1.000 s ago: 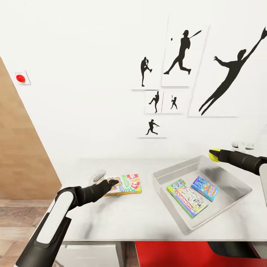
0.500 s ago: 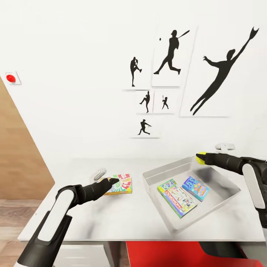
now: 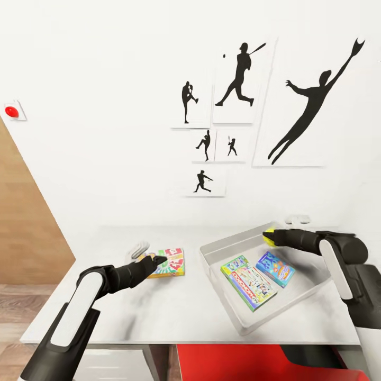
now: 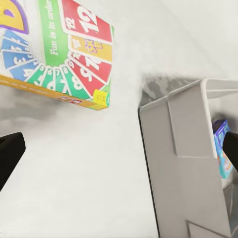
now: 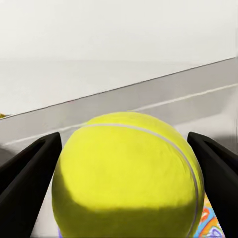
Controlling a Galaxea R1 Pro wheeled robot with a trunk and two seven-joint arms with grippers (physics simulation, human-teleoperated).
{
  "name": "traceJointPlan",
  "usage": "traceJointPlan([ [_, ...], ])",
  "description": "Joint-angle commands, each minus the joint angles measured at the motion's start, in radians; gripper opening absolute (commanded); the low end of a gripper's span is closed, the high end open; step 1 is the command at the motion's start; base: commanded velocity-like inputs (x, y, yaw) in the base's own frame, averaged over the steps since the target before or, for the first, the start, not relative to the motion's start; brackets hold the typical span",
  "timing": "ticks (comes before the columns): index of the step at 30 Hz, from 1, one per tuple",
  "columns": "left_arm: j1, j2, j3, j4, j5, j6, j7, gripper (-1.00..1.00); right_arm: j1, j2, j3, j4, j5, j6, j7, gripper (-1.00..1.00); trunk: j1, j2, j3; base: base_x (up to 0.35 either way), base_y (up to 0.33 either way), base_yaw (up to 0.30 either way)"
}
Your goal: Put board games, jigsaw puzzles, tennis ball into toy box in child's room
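Sitting pinched between the two black fingers (image 5: 29,173) of the right gripper (image 3: 271,239): the yellow tennis ball (image 5: 128,176), hanging over the far rim of the toy box (image 3: 222,246), right of the frame's centre in the head view. Filling most of the right wrist view, with one dark finger on each side pressing against it, and a grey wall of the box showing behind.

Lying flat inside the toy box, on its floor: a long green-edged board game (image 3: 248,281) and, just beside it toward the right, a smaller blue box (image 3: 275,269); cannot tell whether the blue one is a game or a puzzle.

Resting on the white table (image 3: 174,312), left of the toy box and apart from it: a colourful game box with number cards printed on it (image 3: 170,262). Showing in the left wrist view too (image 4: 59,49), at the upper left, with the corner of the toy box (image 4: 183,148) at the lower right.

Hovering over the near edge of that game box: the left gripper (image 3: 159,259), fingers spread apart, holding nothing.

Showing beside the left gripper, toward the wall: a small pale part of the left arm. Hanging on the white wall above: black silhouettes of baseball players (image 3: 241,79).
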State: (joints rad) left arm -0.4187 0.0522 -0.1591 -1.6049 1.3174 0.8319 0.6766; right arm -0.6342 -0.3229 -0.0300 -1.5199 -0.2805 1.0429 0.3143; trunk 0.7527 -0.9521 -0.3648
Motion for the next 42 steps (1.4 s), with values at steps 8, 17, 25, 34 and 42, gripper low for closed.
traceJointPlan([
  [8,0.004,0.003,0.000,-0.001,0.010,0.001,0.012,1.00,0.025,-0.009,0.019,0.023,0.105,0.004,0.006,-1.00,0.000,-0.001,-0.001,0.000,0.000,0.000],
  [17,0.004,0.004,0.000,-0.001,0.009,0.001,0.013,1.00,0.057,-0.028,0.016,0.083,0.120,0.004,0.001,-1.00,0.000,-0.001,-0.001,0.000,0.000,0.000],
  [25,0.005,0.004,0.000,-0.001,0.008,0.002,0.014,1.00,0.085,-0.108,0.014,0.079,0.114,0.004,0.001,-1.00,0.000,-0.001,-0.001,0.000,0.000,0.000],
  [34,0.005,0.004,0.000,-0.001,0.008,0.003,0.014,1.00,0.135,-0.135,-0.010,0.058,0.113,0.004,0.002,-1.00,0.000,-0.001,-0.001,0.000,0.000,0.000],
  [42,0.006,0.005,0.000,-0.001,0.008,0.004,0.014,1.00,0.167,-0.137,-0.017,0.030,0.116,0.004,0.002,-1.00,0.000,-0.001,-0.001,0.000,0.000,0.000],
])
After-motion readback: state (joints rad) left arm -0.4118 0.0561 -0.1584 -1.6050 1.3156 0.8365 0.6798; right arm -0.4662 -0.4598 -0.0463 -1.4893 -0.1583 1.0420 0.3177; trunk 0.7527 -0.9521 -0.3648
